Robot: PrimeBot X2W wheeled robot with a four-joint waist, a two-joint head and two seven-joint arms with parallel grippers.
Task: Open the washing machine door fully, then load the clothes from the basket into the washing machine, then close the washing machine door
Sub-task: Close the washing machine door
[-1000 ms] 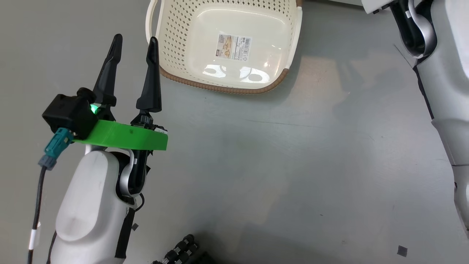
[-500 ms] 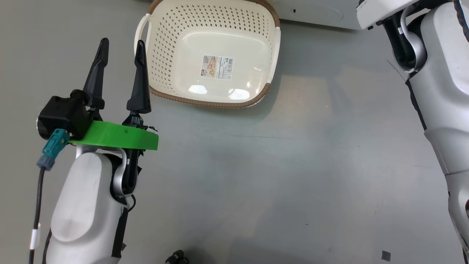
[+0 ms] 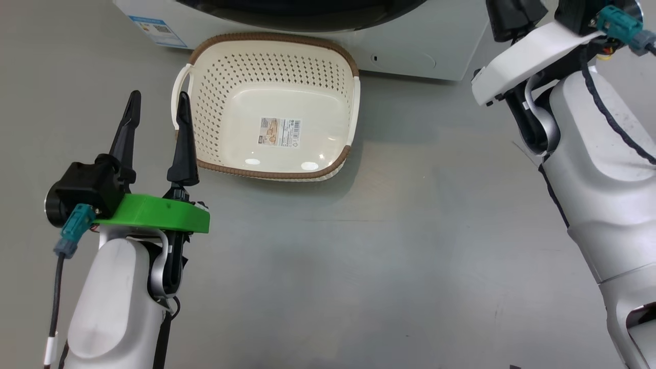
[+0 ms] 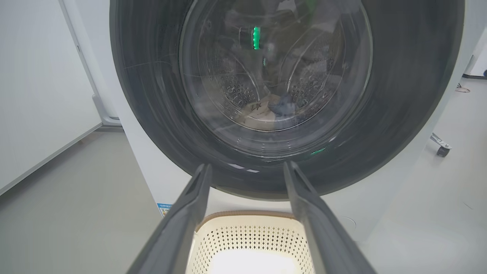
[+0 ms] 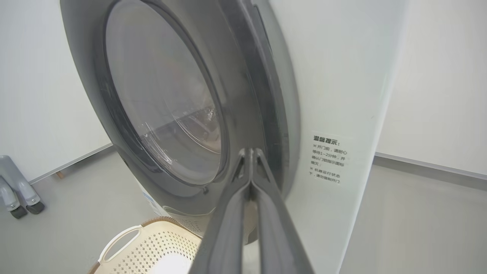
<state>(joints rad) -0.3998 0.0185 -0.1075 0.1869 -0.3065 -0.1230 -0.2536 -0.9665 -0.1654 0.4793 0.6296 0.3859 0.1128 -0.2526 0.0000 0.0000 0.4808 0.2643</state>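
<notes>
One basket [image 3: 271, 37] sat on the floor [image 3: 359, 282] before one washing machine [image 3: 410, 48], its door [image 4: 152, 114] closed. The left fingers [image 3: 183, 143] stood wide apart, holding nothing; the right fingers [image 5: 228, 220] were pressed together, empty.

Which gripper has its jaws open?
The left gripper, by the basket: its jaws stand wide apart, while the right gripper has them pressed together.

Bare lab-like room, grey floor [image 3: 359, 282], white panel walls [image 4: 38, 76], washing machine [image 5: 342, 76], castored stand legs [image 5: 17, 194]
</notes>
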